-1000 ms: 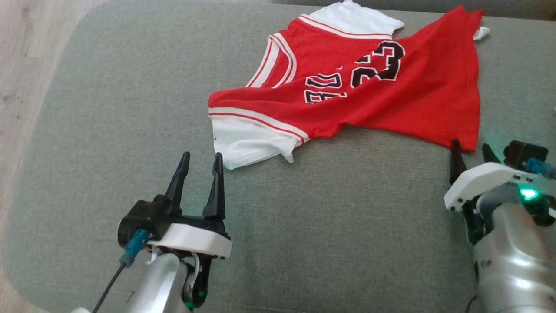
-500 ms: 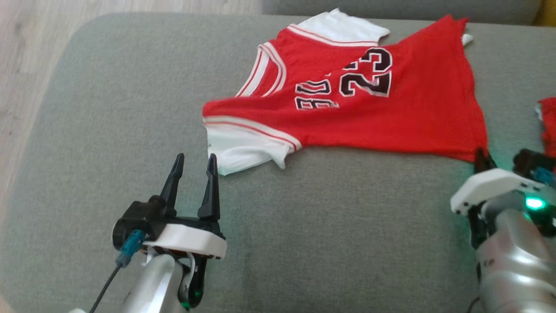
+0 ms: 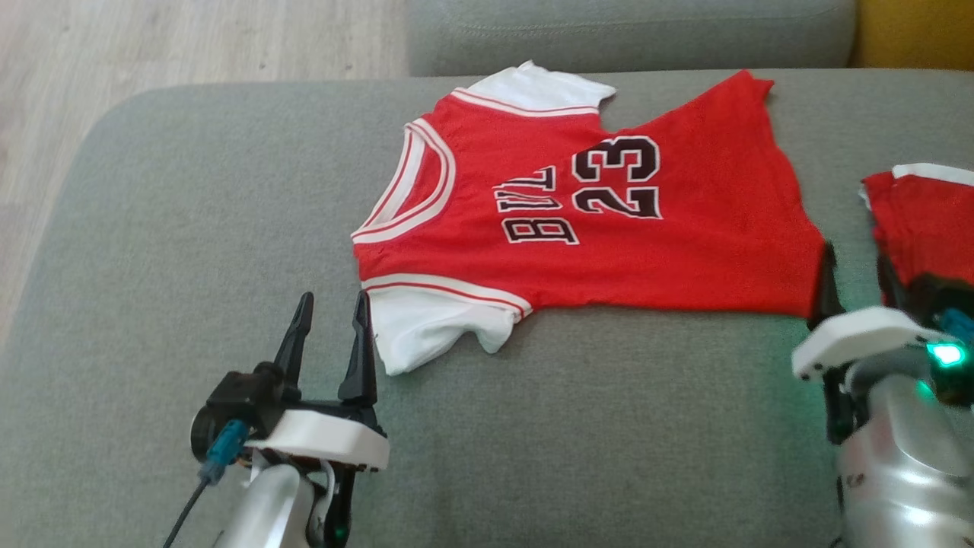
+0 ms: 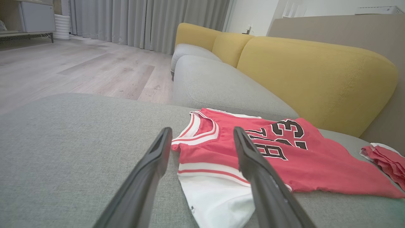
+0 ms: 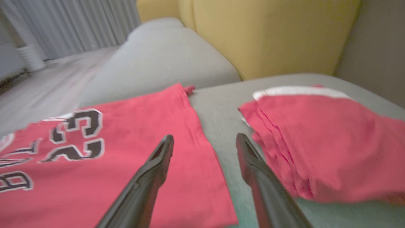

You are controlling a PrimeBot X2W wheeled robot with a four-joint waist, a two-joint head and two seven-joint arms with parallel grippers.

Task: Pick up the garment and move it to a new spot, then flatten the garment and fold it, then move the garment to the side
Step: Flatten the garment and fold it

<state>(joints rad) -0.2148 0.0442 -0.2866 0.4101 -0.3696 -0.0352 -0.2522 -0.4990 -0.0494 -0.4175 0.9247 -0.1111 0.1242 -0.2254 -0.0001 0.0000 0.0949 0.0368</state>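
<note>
The garment point(image 3: 609, 251) is a red jersey with white sleeves and a black "23", lying spread out on the grey cushion point(image 3: 190, 228). My left gripper point(image 3: 335, 298) is open, just left of the near white sleeve point(image 3: 426, 331). In the left wrist view the left gripper point(image 4: 202, 130) frames the collar and sleeve of the garment point(image 4: 284, 164), with nothing between its fingers. My right gripper point(image 3: 854, 259) is open at the garment's near right hem corner. In the right wrist view the right gripper point(image 5: 205, 136) straddles the hem edge of the garment point(image 5: 95, 177) over bare cushion.
A second red garment point(image 3: 924, 221), bunched with a white band, lies just right of my right gripper, and its folds point(image 5: 316, 136) nearly touch the right finger. Yellow sofa backs point(image 4: 316, 79) rise behind the cushion. Wooden floor point(image 3: 152, 46) lies beyond the left edge.
The head camera tilted up, bringing the second red garment into view. The right gripper closed on the hem corner, drew it out and opened; the jersey now lies flatter, its lettering unfolded.
</note>
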